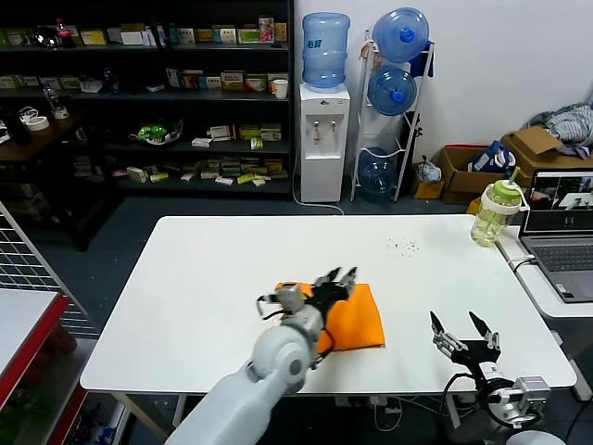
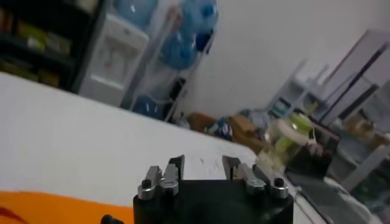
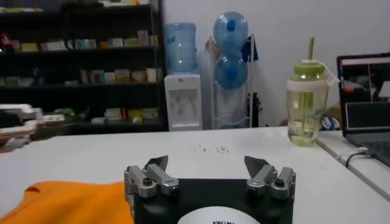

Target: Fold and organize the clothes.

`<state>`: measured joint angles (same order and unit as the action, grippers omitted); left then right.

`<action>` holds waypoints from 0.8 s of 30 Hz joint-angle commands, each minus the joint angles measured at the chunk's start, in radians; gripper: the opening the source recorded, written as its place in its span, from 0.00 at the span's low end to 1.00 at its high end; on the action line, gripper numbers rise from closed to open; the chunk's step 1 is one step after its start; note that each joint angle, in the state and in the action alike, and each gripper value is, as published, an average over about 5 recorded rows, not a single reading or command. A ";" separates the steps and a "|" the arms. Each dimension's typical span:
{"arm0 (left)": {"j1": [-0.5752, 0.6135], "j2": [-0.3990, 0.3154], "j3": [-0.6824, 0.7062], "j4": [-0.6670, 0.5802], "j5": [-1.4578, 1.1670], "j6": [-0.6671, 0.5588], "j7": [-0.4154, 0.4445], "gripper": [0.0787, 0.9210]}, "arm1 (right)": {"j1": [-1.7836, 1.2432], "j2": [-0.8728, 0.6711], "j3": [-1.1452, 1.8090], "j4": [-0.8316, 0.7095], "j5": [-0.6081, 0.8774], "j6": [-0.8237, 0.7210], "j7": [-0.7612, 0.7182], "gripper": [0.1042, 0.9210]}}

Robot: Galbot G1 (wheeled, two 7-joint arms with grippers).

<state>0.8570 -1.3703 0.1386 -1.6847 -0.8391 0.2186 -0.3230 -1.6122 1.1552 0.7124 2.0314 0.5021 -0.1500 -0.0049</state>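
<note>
1. Closest to me, the right gripper (image 1: 465,324) was moving near the table's near edge, around 4 o'clock from the middle of the white table (image 1: 213,269). Its fingers were spread wide with nothing between them, clear of any cloth; the right wrist view showed the same (image 3: 208,165).
2. Next out, the left arm came in from about 7 o'clock, and the left gripper (image 1: 339,276) hovered over the far edge of the orange T-shirt (image 1: 357,320). In the left wrist view its fingers (image 2: 203,165) stood partly apart with only bare tabletop showing in the gap, so no cloth was pinched.
3. The T-shirt itself lay as a folded, roughly square bundle flat on the table, a bit toward 5 o'clock from centre and well left of the right gripper. No lettering showed on the side facing up.
4. Farther out at 2 o'clock, a green-lidded drink bottle (image 1: 495,212) stood upright by the table's right corner, just beside a laptop (image 1: 561,232) on the neighbouring desk.
5. Farthest, at 12 o'clock, a water dispenser (image 1: 323,130) stood against the wall.
</note>
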 commanded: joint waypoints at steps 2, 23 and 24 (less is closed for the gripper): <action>0.628 0.229 -0.579 -0.166 0.399 -0.534 0.492 0.58 | 0.027 0.132 0.081 -0.126 -0.152 0.296 -0.223 0.88; 0.749 0.068 -0.694 -0.216 0.446 -0.582 0.555 0.88 | -0.033 0.410 0.128 -0.125 -0.393 0.508 -0.244 0.88; 0.749 0.065 -0.692 -0.213 0.452 -0.583 0.554 0.88 | -0.033 0.412 0.133 -0.123 -0.393 0.507 -0.245 0.88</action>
<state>1.5030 -1.2831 -0.4688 -1.8549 -0.4567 -0.3076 0.1682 -1.6339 1.4662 0.8131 1.9099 0.1924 0.2614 -0.2238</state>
